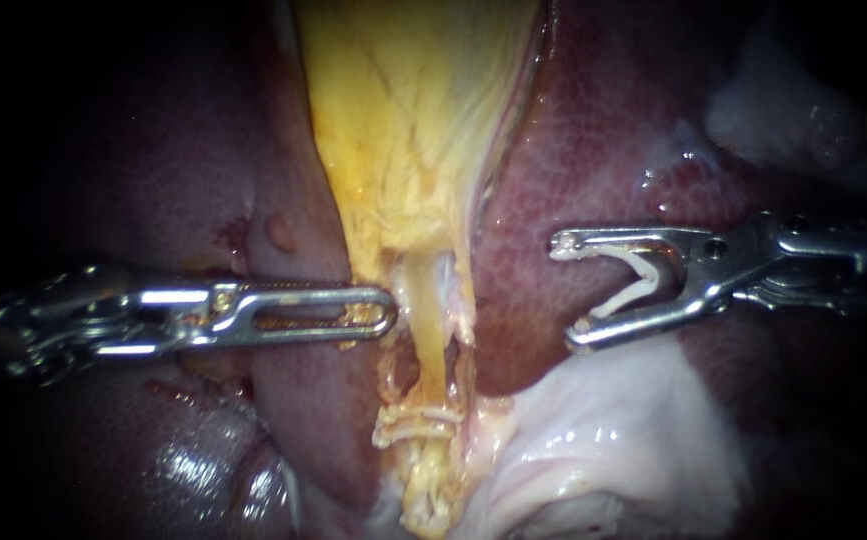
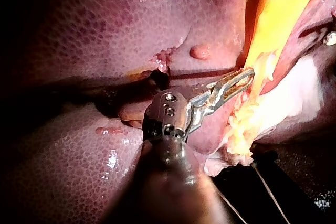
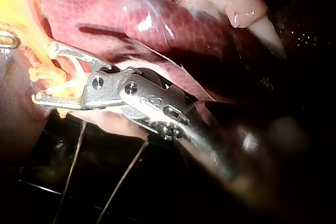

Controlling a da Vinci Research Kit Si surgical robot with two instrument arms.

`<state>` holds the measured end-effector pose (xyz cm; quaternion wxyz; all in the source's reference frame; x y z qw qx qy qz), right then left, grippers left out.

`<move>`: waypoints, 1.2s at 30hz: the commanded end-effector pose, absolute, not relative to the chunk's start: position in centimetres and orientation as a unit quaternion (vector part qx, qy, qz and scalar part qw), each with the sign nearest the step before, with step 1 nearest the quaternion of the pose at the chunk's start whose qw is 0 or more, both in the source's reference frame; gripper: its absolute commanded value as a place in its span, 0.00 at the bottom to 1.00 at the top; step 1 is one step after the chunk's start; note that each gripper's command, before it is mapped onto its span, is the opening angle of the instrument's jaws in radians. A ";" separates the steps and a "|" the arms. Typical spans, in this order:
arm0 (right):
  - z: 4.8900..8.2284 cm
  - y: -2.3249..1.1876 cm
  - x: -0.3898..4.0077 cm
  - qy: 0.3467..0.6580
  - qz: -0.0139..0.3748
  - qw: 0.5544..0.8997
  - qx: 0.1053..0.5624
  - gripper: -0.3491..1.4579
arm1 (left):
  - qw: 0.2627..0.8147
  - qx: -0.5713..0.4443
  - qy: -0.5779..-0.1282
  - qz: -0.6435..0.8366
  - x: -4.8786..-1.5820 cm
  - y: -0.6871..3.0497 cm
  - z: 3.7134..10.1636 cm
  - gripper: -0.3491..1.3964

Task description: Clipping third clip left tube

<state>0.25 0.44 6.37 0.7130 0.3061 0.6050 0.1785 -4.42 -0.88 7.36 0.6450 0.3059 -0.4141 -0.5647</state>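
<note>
Liver (image 1: 593, 150) fills the field, and yellow tissue (image 1: 413, 120) runs down its middle. Left instrument (image 1: 385, 310): claw clamped on that tissue's edge, apparently keeping it taut. Right instrument (image 1: 565, 290): claw spread wide, carrying a loaded clip (image 1: 638, 290), well apart from the target. Tube (image 1: 431, 335) runs below the yellow tissue, with placed clips (image 1: 415, 425) across its lower end. Advance level. Pass the tube fully between both clip legs, clear of the placed clips, then close squarely.
</note>
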 end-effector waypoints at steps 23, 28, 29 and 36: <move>7.22 -0.34 1.04 0.597 0.192 0.709 0.324 0.52 | 0.626 0.296 -0.422 -0.586 -3.70 -0.42 6.73 0.00; 7.55 -0.54 1.24 0.592 0.195 0.705 0.338 0.52 | 0.626 0.295 -0.422 -0.586 -3.69 -0.42 6.72 0.00; 7.62 -0.57 1.29 0.591 0.197 0.704 0.342 0.52 | 0.625 0.295 -0.423 -0.586 -3.69 -0.43 6.72 0.00; 7.89 -0.62 1.43 0.589 0.201 0.704 0.341 0.52 | 0.625 0.295 -0.423 -0.586 -3.68 -0.44 6.69 0.00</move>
